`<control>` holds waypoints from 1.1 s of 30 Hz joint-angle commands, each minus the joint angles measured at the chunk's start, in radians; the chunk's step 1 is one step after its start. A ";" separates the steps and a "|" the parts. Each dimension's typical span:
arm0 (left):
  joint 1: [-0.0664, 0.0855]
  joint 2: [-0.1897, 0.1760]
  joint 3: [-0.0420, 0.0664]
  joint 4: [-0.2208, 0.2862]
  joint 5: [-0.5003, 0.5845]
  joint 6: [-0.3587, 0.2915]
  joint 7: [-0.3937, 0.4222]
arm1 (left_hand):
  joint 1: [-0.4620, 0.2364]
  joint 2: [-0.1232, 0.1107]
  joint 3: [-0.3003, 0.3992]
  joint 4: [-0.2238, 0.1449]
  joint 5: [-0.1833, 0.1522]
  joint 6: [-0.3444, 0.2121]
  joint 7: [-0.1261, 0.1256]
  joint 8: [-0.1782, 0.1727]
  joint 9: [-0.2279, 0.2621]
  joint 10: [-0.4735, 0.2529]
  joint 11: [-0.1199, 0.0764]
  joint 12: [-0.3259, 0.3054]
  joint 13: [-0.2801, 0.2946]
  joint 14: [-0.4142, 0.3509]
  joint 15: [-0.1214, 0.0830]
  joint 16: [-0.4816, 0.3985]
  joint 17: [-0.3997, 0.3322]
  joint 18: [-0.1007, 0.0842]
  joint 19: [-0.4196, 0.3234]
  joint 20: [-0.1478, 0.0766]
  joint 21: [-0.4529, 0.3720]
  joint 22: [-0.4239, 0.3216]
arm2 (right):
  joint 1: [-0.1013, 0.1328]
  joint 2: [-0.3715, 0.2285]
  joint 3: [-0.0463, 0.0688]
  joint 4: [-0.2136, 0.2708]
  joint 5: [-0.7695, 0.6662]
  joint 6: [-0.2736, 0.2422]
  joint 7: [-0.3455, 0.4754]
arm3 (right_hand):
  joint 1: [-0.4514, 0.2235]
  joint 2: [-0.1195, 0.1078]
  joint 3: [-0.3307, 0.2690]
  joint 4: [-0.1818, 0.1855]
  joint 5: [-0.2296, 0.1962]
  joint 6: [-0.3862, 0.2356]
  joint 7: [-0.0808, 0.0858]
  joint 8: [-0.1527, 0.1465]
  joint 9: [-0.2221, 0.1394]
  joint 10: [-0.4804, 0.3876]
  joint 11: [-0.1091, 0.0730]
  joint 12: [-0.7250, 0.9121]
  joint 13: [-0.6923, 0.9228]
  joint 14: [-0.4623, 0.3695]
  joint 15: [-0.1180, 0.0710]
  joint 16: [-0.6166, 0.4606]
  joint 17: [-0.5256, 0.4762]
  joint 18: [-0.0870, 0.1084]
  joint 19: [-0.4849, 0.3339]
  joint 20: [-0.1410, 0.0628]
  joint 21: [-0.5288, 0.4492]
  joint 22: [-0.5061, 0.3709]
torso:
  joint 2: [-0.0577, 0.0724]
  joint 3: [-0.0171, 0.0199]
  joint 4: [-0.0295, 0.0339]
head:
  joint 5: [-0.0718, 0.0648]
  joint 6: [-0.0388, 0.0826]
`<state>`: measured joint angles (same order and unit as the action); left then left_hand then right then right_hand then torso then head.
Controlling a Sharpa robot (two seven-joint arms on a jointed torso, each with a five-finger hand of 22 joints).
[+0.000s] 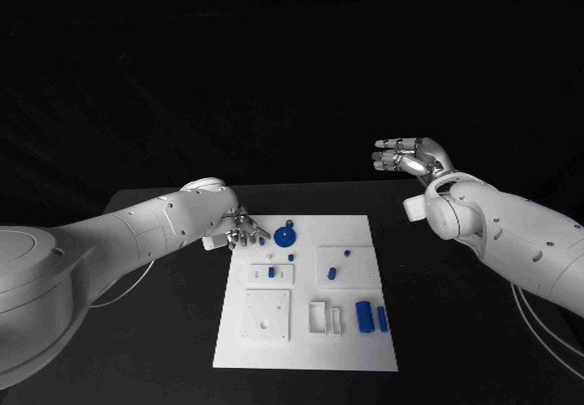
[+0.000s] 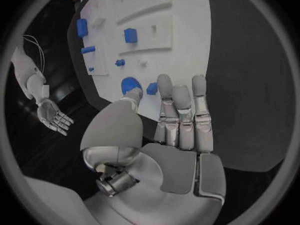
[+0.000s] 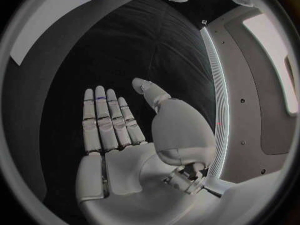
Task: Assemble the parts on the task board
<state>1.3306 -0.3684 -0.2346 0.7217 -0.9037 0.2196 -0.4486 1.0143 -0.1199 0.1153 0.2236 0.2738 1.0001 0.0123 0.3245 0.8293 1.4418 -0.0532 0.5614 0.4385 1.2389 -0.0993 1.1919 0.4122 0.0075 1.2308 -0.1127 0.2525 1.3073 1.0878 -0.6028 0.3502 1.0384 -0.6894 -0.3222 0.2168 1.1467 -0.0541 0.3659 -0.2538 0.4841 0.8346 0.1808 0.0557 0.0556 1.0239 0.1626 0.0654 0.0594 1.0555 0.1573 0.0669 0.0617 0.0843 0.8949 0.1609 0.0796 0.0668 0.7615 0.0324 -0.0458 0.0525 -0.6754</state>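
The task board [image 1: 305,337], a flat white rectangular plate, lies in the middle of the black surface [image 1: 487,337]. The left hand [image 1: 237,228] rests at the board's far left corner, released, its silver fingers [image 2: 181,110] straight and apart with nothing in them. Just beside those fingertips lies a round blue disc part [image 1: 285,235] with a small tab, and a small blue peg [image 2: 152,88] sits close to it. The right hand [image 1: 412,158] is raised well apart from the board, beyond its far right corner, also released, palm flat and fingers extended side by side, grasping nothing.

Further parts rest on the board: a blue cylinder [image 1: 364,315] and a slimmer blue bar [image 1: 382,318] lie side by side near the right edge, next to upright white brackets [image 1: 324,319]. Raised white square blocks [image 1: 267,314] carry small blue pegs. The parts look smooth and matte, like moulded plastic; the hands are metallic, the arms glossy white
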 commanded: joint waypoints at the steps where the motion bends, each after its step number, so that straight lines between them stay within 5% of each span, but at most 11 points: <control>1: 0.000 0.002 0.000 -0.001 0.007 0.017 0.014 | 0.000 -0.005 0.000 0.007 -0.004 0.003 0.004 -0.005 -0.002 -0.006 0.001 0.006 -0.001 -0.008 0.002 0.005 -0.001 -0.008 -0.007 0.001 -0.001 0.018 | 0.000 0.002 0.000 0.000 -0.004 0.000 0.006 | 0.001 -0.007 -0.006 0.002 0.005 -0.005 0.000 -0.001 -0.001 -0.006 0.003 -0.003 -0.001 -0.007 0.003 -0.003 -0.001 -0.005 -0.010 0.001 0.000 0.000 | 0.000 0.0006 -0.0004 | 0.001 0.000; 6: -0.001 0.004 0.000 -0.003 0.010 0.022 0.018 | -0.003 0.015 -0.008 -0.018 -0.001 0.002 0.006 -0.009 -0.007 -0.007 0.002 0.006 -0.002 -0.009 0.003 0.005 -0.003 -0.008 -0.007 0.001 -0.003 0.018 | 0.000 0.003 0.000 0.000 -0.004 0.001 0.006 | 0.001 -0.007 -0.006 0.002 0.005 -0.005 0.000 -0.001 -0.001 -0.006 0.003 -0.003 -0.001 -0.007 0.003 -0.003 -0.001 -0.005 -0.010 0.001 0.000 0.000 | 0.000 0.0002 -0.0010 | 0.000 0.000; 13: -0.003 0.007 0.000 -0.007 0.020 0.024 0.025 | -0.008 0.081 -0.041 -0.109 0.039 -0.002 0.006 -0.009 -0.007 -0.009 0.002 0.006 -0.003 -0.010 0.003 0.006 -0.005 -0.008 -0.007 0.002 -0.005 0.018 | 0.000 0.004 0.000 -0.001 -0.003 0.001 0.006 | 0.001 -0.007 -0.006 0.002 0.005 -0.005 0.000 -0.001 -0.001 -0.006 0.003 -0.003 -0.001 -0.007 0.003 -0.003 -0.001 -0.005 -0.010 0.001 0.000 0.000 | 0.002 -0.0002 -0.0012 | -0.002 0.002; 20: -0.007 0.010 0.000 -0.012 0.033 0.017 0.033 | 0.005 0.121 -0.049 -0.156 0.065 -0.007 0.005 -0.013 -0.012 -0.012 0.001 0.005 -0.004 -0.011 0.003 0.005 -0.007 -0.008 -0.008 0.002 -0.007 0.018 | 0.000 0.005 0.000 -0.001 -0.003 0.002 0.006 | 0.001 -0.007 -0.006 0.002 0.005 -0.005 0.000 -0.001 -0.001 -0.006 0.003 -0.003 -0.001 -0.007 0.003 -0.003 -0.001 -0.005 -0.010 0.001 0.000 0.000 | 0.002 -0.0004 -0.0014 | -0.003 0.001; 33: -0.009 0.011 0.001 -0.014 0.044 0.005 0.040 | 0.018 0.154 -0.044 -0.180 0.066 -0.010 0.005 -0.015 -0.016 -0.014 0.001 0.004 -0.005 -0.013 0.003 0.004 -0.009 -0.008 -0.008 0.002 -0.009 0.018 | 0.000 0.009 0.000 -0.004 -0.003 0.005 0.005 | 0.001 -0.007 -0.003 0.003 0.006 -0.004 -0.001 -0.001 -0.001 -0.006 0.003 -0.003 -0.001 -0.007 0.002 -0.003 -0.001 -0.005 -0.010 0.001 0.000 0.000 | 0.001 -0.0005 0.0002 | -0.005 0.000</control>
<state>1.3217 -0.3602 -0.2343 0.7076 -0.8719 0.2255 -0.4233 1.0322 0.0206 0.0731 0.0487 0.3359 0.9965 0.0158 0.3128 0.8137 1.4346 -0.0531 0.5614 0.4342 1.2359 -0.0962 1.1919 0.4041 0.0075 1.2309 -0.1127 0.2486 1.3077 1.0879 -0.5950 0.3501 1.0348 -0.6891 -0.3224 0.2164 1.1467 -0.0541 0.3660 -0.2538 0.4841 0.8349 0.1805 0.0557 0.0556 1.0239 0.1626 0.0655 0.0594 1.0555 0.1573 0.0669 0.0617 0.0842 0.8912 0.1645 0.0796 0.0668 0.7632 0.0318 -0.0459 0.0474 -0.6752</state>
